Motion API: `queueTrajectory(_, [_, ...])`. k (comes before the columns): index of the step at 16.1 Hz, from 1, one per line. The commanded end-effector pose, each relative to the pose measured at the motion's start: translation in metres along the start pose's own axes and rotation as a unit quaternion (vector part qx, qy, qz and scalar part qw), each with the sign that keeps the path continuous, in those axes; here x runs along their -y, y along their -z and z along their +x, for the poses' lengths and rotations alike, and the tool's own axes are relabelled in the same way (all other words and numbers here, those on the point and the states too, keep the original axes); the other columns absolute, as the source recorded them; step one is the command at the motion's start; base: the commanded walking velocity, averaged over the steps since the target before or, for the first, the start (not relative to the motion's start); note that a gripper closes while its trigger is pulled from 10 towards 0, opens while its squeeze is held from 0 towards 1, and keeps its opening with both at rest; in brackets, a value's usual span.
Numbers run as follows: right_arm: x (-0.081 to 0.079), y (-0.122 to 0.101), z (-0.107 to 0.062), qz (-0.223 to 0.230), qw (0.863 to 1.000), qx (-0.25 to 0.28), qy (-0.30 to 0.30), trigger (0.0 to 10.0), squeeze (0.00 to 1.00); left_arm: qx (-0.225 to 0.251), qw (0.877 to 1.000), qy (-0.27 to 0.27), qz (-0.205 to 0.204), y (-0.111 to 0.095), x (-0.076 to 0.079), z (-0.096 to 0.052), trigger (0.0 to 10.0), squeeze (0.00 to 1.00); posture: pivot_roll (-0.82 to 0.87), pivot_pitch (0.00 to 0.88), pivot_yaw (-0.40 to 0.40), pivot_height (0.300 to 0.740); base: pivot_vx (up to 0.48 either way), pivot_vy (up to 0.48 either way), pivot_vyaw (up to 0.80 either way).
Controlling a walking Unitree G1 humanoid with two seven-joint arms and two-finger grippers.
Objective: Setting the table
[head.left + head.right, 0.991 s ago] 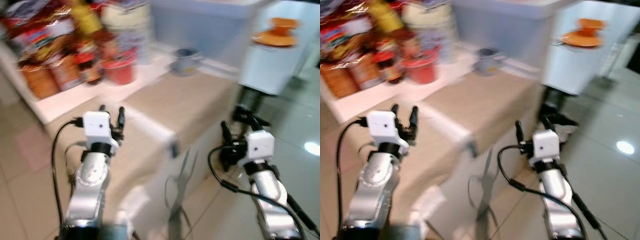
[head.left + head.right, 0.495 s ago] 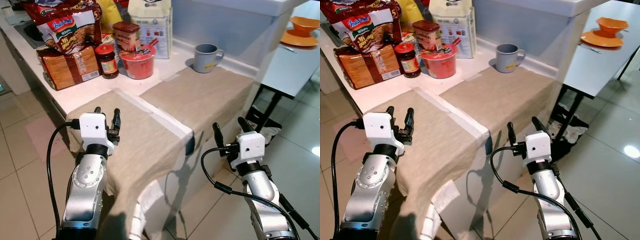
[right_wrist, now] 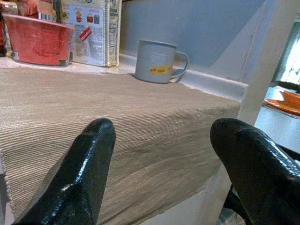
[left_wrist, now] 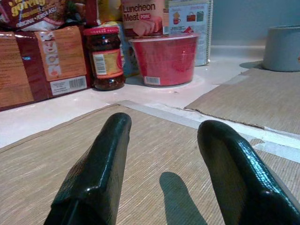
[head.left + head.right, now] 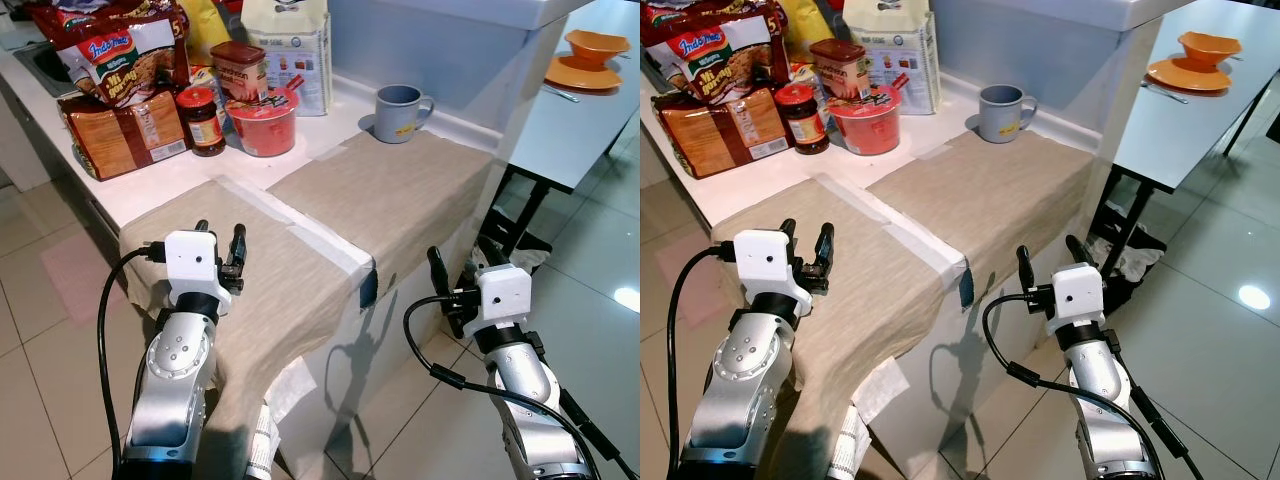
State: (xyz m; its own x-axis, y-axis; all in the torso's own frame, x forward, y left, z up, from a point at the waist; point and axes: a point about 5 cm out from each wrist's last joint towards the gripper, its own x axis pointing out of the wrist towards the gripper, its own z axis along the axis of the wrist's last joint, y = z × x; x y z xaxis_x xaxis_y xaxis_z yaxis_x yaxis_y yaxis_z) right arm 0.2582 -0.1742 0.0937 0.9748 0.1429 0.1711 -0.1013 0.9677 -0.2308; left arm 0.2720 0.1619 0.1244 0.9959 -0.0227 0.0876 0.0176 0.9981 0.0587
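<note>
Here both tools gape empty: left tool (image 5: 220,247) over the near placemat (image 5: 270,270), right tool (image 5: 458,278) at 4 o'clock off the surface (image 5: 200,172).

Two silver jointed arms, each wearing a white boxy wrist housing, trailing a looping black cable, and ending in a left gripper (image 5: 218,241) and right gripper (image 5: 459,269) of long glossy black fingers.

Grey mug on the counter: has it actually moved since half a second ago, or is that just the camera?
No. The grey mug sits at the same back corner of the right placemat, beside the white carton; the whole picture shifted, so the camera moved.
</note>
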Motion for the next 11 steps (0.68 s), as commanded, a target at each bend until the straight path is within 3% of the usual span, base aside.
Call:
queueTrajectory(1, [-0.0010, 0.0031, 0.0008, -0.002, 1.000, -0.010, -0.006, 10.0, 0.00, 0.007, 1.000, -0.007, -0.002, -0.0043, -0.0025, -0.0016, 10.0, 0.00, -0.11, 0.000, 0.068, 0.740, 0.000, -0.382, 0.00])
queueTrajectory(11, [-0.0058, 0.0044, 0.0018, 0.002, 1.000, -0.012, -0.015, 10.0, 0.00, 0.002, 1.000, -0.011, 0.022, -0.0040, -0.0047, -0.0003, 10.0, 0.00, -0.10, 0.000, 0.067, 0.740, 0.000, -0.475, 0.00])
